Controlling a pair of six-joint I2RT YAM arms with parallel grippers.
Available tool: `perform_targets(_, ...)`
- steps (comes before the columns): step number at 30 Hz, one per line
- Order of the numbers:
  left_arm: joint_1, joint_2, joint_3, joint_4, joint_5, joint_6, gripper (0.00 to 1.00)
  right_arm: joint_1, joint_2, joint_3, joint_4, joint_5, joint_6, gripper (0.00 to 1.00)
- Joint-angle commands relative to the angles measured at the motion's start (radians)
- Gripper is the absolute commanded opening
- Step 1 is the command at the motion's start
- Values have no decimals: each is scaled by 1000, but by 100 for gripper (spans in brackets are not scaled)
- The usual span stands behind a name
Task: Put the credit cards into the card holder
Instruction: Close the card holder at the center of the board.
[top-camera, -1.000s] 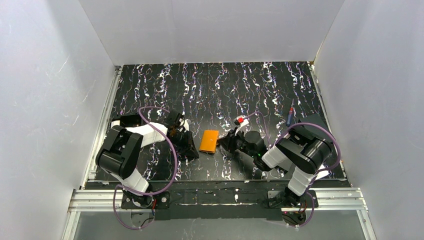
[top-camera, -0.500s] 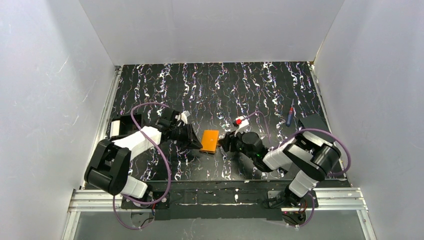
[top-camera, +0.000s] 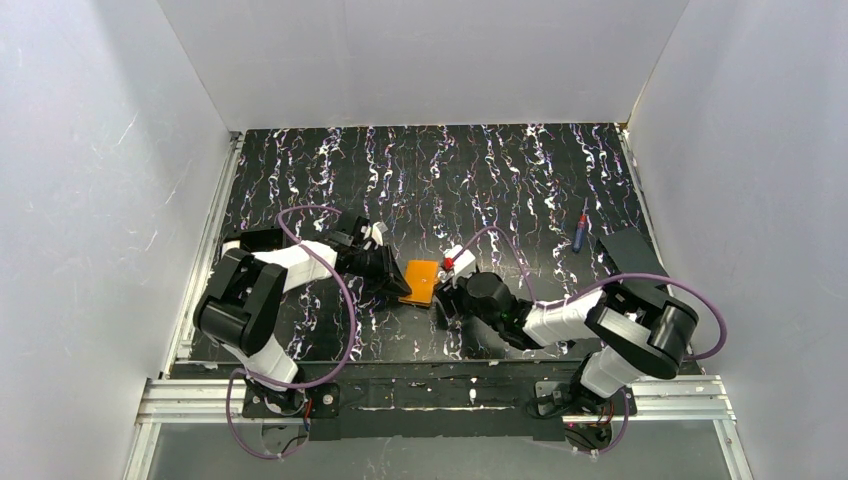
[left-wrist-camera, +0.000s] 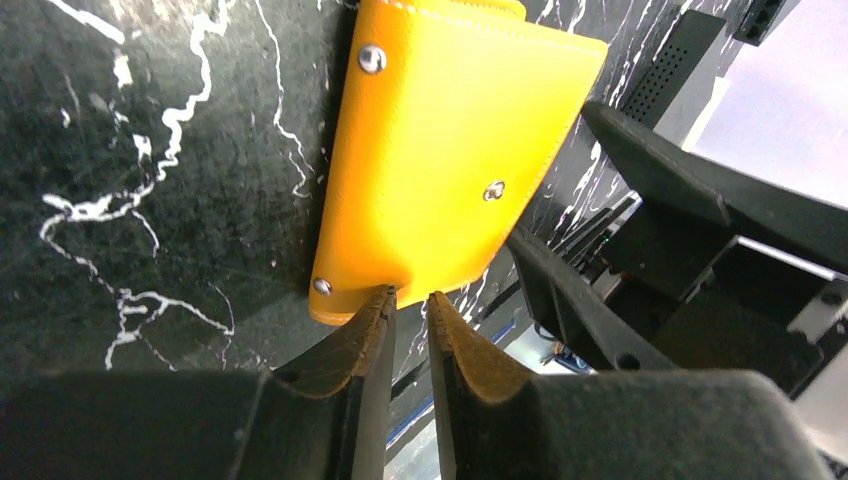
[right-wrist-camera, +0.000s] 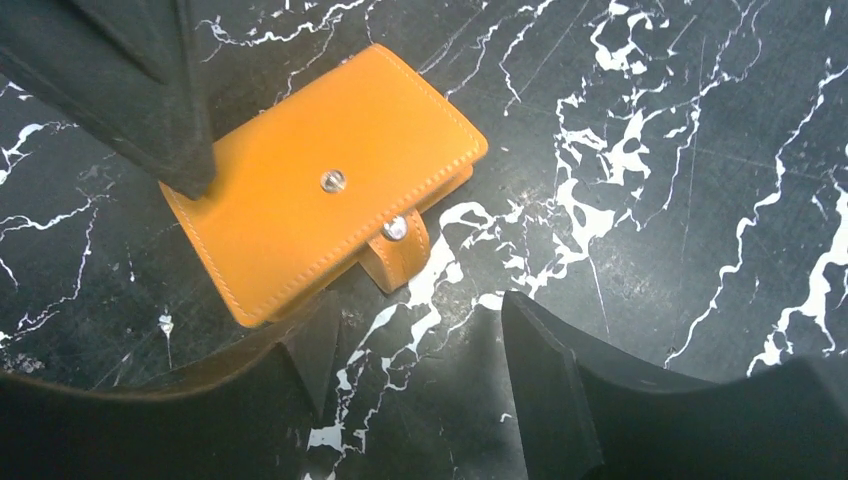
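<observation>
The task looks near its end. The card holder (top-camera: 421, 282) lies flat on the black marbled table (top-camera: 500, 170), folded shut with its orange cover upward. No card can be seen inside it, as far as the pictures show. I cannot recognise any credit card in the three views either. Well to the right of the card holder I see only a flat black rectangle (top-camera: 625, 247) and a slim blue tool (top-camera: 581, 232).

The snap tab (right-wrist-camera: 395, 248) sticks out from under the cover, on the side of the card holder facing the right arm. It does not lie over the stud on the cover, so I judge it is still unfastened.

The left gripper (left-wrist-camera: 410, 298) is at the opposite edge of the card holder. Its jaws are almost together, with only a narrow slit between them. The tips touch the edge of the cover, and I see nothing clamped between them. In the right wrist view one of its fingers rests on a corner of the cover.

The right gripper (right-wrist-camera: 415, 350) is just beside the card holder with its jaws wide apart and empty. The snap tab lies just in front of the gap.

What is left is little. The cover must stay shut, and the snap tab must be folded over it and pressed onto its stud.
</observation>
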Motion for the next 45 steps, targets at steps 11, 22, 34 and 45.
perform_targets(11,-4,4,10,45,22,-26,18,37,138,183,-27,295,7,66)
perform_targets(22,-4,-37,-2,32,-18,-23,19,-50,65,133,-137,353,538,47)
perform_targets(34,-4,30,117,35,25,-41,22,-105,7,61,-50,80,409,51)
perform_targets(45,-4,196,290,2,11,-29,21,-195,-123,284,-516,-192,374,57)
